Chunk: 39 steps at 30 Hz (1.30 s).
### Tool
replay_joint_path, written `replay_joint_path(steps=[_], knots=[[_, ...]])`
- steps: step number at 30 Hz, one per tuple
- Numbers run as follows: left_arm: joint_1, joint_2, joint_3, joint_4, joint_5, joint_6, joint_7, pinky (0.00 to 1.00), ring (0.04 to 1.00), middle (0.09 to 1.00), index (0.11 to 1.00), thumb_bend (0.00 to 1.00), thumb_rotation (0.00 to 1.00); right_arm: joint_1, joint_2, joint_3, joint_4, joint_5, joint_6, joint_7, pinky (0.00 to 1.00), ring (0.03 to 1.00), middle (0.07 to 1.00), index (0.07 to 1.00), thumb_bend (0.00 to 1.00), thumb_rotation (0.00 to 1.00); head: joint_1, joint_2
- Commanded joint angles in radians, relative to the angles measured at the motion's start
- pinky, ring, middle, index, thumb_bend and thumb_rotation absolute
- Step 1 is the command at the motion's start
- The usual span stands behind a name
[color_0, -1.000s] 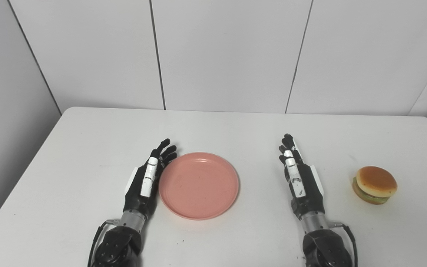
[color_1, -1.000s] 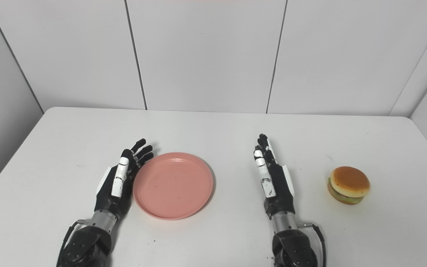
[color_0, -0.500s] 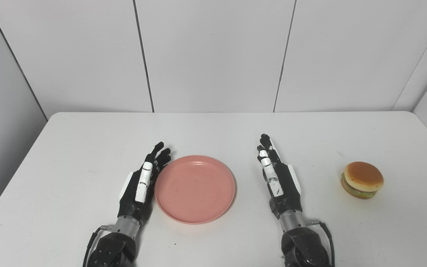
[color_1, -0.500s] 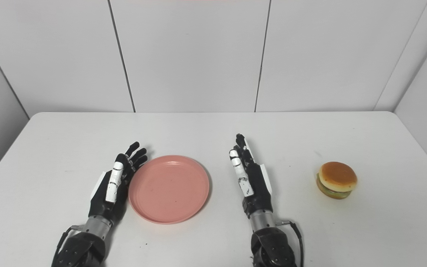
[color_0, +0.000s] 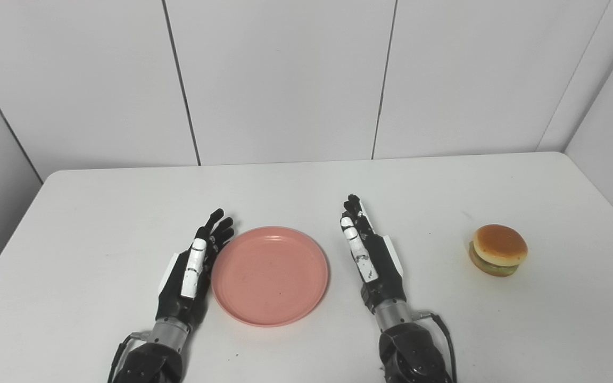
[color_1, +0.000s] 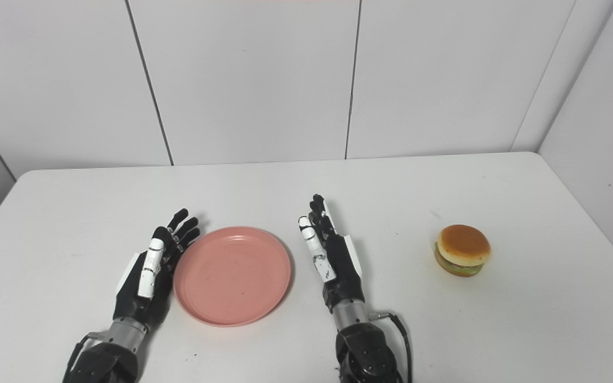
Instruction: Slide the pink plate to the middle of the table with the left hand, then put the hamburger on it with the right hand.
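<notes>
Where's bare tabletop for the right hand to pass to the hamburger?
Bare table lies between the right hand and the hamburger, and along the far edge by the wall. It is crowded only at the pink plate, with the left hand against its left rim.

Both forearms are cut off by the bottom edge of each view, so only the wrists and hands show. The left hand (color_0: 189,271) stands on its edge beside the pink plate (color_0: 270,275), hiding its palm and whether its fingers touch the rim. The right hand (color_0: 371,255) also stands edge-on, palm unseen. The white table (color_0: 99,223) runs past the left, right and bottom edges. The hamburger (color_0: 498,250) filling shows as a green layer between the buns.
</notes>
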Motion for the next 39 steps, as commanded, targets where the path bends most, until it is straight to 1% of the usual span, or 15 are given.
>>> replay_joint_path(steps=[1, 8, 10, 19, 23, 24, 26, 27, 29, 31, 32, 35, 36, 37, 39], knots=[[0.042, 0.005, -0.007, 0.051, -0.012, -0.018, -0.029, 0.97, 0.958, 0.953, 0.951, 0.53, 1.00, 0.016, 0.019, 0.016, 0.037, -0.024, -0.007, -0.013, 1.00, 0.992, 0.986, 0.986, 0.60, 0.87, -0.034, -0.001], [0.034, 0.016, 0.014, 0.068, -0.017, -0.009, -0.029, 0.97, 0.960, 0.950, 0.945, 0.47, 1.00, -0.018, 0.025, 0.008, 0.058, -0.062, 0.001, -0.057, 1.00, 1.000, 0.994, 0.993, 0.64, 0.89, -0.060, -0.004], [0.027, 0.017, 0.025, 0.084, -0.018, -0.013, -0.025, 0.97, 0.960, 0.950, 0.942, 0.46, 1.00, -0.031, 0.023, -0.006, 0.064, -0.070, -0.021, -0.080, 1.00, 1.000, 0.985, 0.986, 0.63, 0.89, -0.066, -0.003], [0.012, 0.019, 0.043, 0.131, -0.024, -0.047, -0.033, 1.00, 0.984, 0.975, 0.965, 0.48, 1.00, -0.075, -0.039, -0.035, 0.045, -0.169, -0.080, -0.181, 1.00, 0.992, 0.982, 0.991, 0.65, 0.94, -0.070, -0.012], [0.009, 0.016, 0.051, 0.143, -0.023, -0.060, -0.027, 1.00, 0.989, 0.980, 0.968, 0.49, 1.00, -0.083, -0.068, -0.050, -0.006, -0.231, -0.092, -0.242, 0.95, 0.976, 0.981, 0.999, 0.64, 0.84, -0.074, -0.016], [0.008, 0.016, 0.053, 0.145, -0.024, -0.064, -0.028, 1.00, 0.994, 0.985, 0.974, 0.49, 1.00, -0.084, -0.075, -0.049, -0.021, -0.264, -0.081, -0.264, 0.93, 0.966, 0.972, 0.991, 0.64, 0.79, -0.076, -0.019], [0.008, 0.015, 0.057, 0.146, -0.023, -0.067, -0.025, 1.00, 0.997, 0.988, 0.976, 0.49, 1.00, -0.088, -0.087, -0.054, -0.046, -0.304, -0.069, -0.297, 0.91, 0.955, 0.964, 0.990, 0.64, 0.79, -0.083, -0.022], [0.008, 0.013, 0.060, 0.145, -0.021, -0.067, -0.023, 1.00, 0.998, 0.989, 0.978, 0.48, 1.00, -0.090, -0.091, -0.058, -0.055, -0.312, -0.067, -0.307, 0.88, 0.948, 0.956, 0.978, 0.64, 0.71, -0.083, -0.022], [0.006, 0.013, 0.064, 0.149, -0.022, -0.070, -0.025, 1.00, 1.000, 0.995, 0.984, 0.47, 1.00, -0.090, -0.107, -0.060, -0.078, -0.340, -0.054, -0.320, 0.88, 0.946, 0.949, 0.966, 0.65, 0.62, -0.091, -0.025], [0.005, 0.013, 0.067, 0.151, -0.023, -0.070, -0.026, 1.00, 1.000, 0.995, 0.983, 0.47, 1.00, -0.089, -0.122, -0.056, -0.102, -0.384, -0.025, -0.329, 0.90, 0.951, 0.951, 0.965, 0.65, 0.59, -0.097, -0.027], [0.006, 0.012, 0.068, 0.147, -0.025, -0.061, -0.025, 1.00, 1.000, 0.994, 0.983, 0.47, 1.00, -0.087, -0.131, -0.049, -0.123, -0.442, 0.019, -0.340, 0.91, 0.953, 0.953, 0.964, 0.66, 0.58, -0.102, -0.028], [0.008, 0.013, 0.067, 0.137, -0.027, -0.042, -0.024, 1.00, 1.000, 0.992, 0.979, 0.46, 1.00, -0.085, -0.147, -0.038, -0.181, -0.552, 0.125, -0.345, 0.89, 0.923, 0.937, 0.958, 0.72, 0.62, -0.109, -0.029], [0.010, 0.014, 0.064, 0.131, -0.023, -0.035, -0.023, 1.00, 1.000, 0.992, 0.979, 0.46, 1.00, -0.087, -0.158, -0.038, -0.199, -0.550, 0.133, -0.329, 0.89, 0.920, 0.934, 0.957, 0.73, 0.62, -0.114, -0.030], [0.011, 0.015, 0.063, 0.127, -0.020, -0.030, -0.022, 1.00, 1.000, 0.991, 0.980, 0.46, 1.00, -0.088, -0.166, -0.038, -0.212, -0.548, 0.137, -0.316, 0.86, 0.917, 0.937, 0.958, 0.73, 0.57, -0.114, -0.030], [0.013, 0.016, 0.062, 0.125, -0.021, -0.025, -0.022, 1.00, 1.000, 0.991, 0.981, 0.45, 1.00, -0.090, -0.186, -0.038, -0.235, -0.547, 0.154, -0.289, 0.83, 0.910, 0.939, 0.960, 0.74, 0.54, -0.119, -0.030]])
